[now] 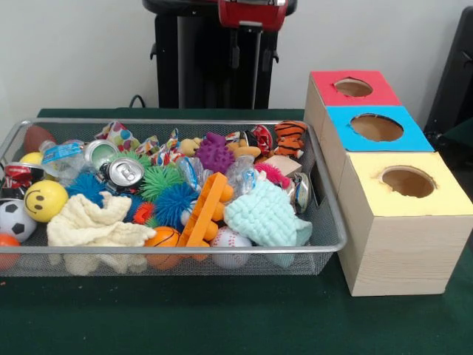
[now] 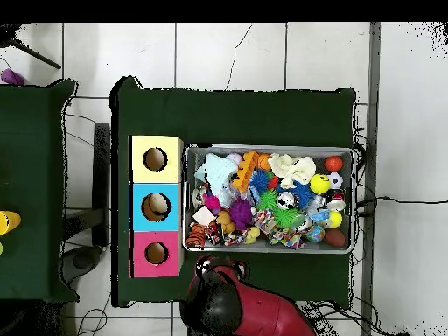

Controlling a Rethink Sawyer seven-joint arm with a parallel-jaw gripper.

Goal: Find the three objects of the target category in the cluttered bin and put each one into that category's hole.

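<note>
The silver wire-mesh bin (image 1: 325,222) is full of toys; it also shows in the overhead view (image 2: 352,201). A see-through bottle with a blue label (image 1: 60,154) lies at the bin's far left. Two more clear bottles lie half buried near the middle, one (image 1: 191,171) by the orange plastic piece and one (image 1: 242,176) behind the mint cloth. The round hole (image 1: 353,87) in the red-topped box is the farthest of the row, and shows in the overhead view (image 2: 157,253). My gripper (image 1: 251,33) hangs drawn back at the top edge, behind the bin's far rim, away from all the toys.
The blue-topped box (image 1: 377,127) and the yellow-topped box (image 1: 406,181) stand in a row with the red one, right of the bin. Silver cans (image 1: 124,171), spiky balls (image 1: 176,201), cloths (image 1: 92,225) and small balls crowd the bin. The black pedestal (image 1: 199,66) stands behind.
</note>
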